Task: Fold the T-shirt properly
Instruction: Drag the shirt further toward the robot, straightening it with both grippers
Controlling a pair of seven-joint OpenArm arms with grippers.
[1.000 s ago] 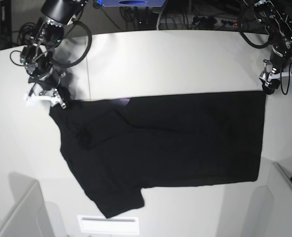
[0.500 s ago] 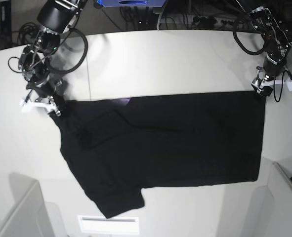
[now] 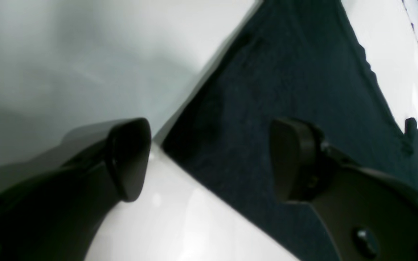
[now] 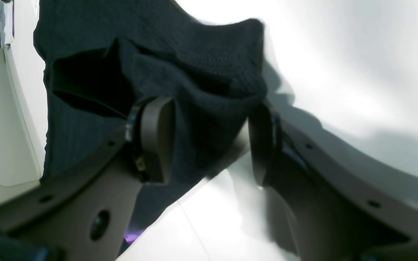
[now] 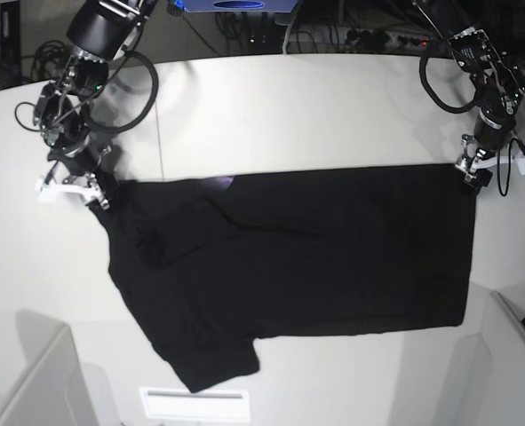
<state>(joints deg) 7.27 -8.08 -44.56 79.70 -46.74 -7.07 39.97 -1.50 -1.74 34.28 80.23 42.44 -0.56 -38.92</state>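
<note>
Shirt (image 5: pixel 298 266) lies flat, plain side up, across the middle of the base frame on the table (image 5: pixel 315 106), one sleeve trailing toward the bottom left, a sliver of purple print at the top edge. What changed for you: the left gripper (image 5: pixel 472 170), at the right of the base frame, has moved in from just off the shirt's top-right corner and now sits right at that corner. Its wrist view shows the fingers (image 3: pixel 296 159) spread wide, one over bare table and one over cloth, with the corner between them and nothing pinched yet. The right gripper (image 5: pixel 74 185), at the left of the base frame, has shifted slightly left and stays at the top-left corner; its fingers (image 4: pixel 156 139) stand apart with a bunched hump of cloth between them (touching or not, I can't tell, but no firm pinch visible). The shirt itself hasn't moved across the frames. My read: both arms are now staged on the two top corners, so you're set to close both and start the first fold; watch the left one, it has only a thin bite of cloth.
</note>
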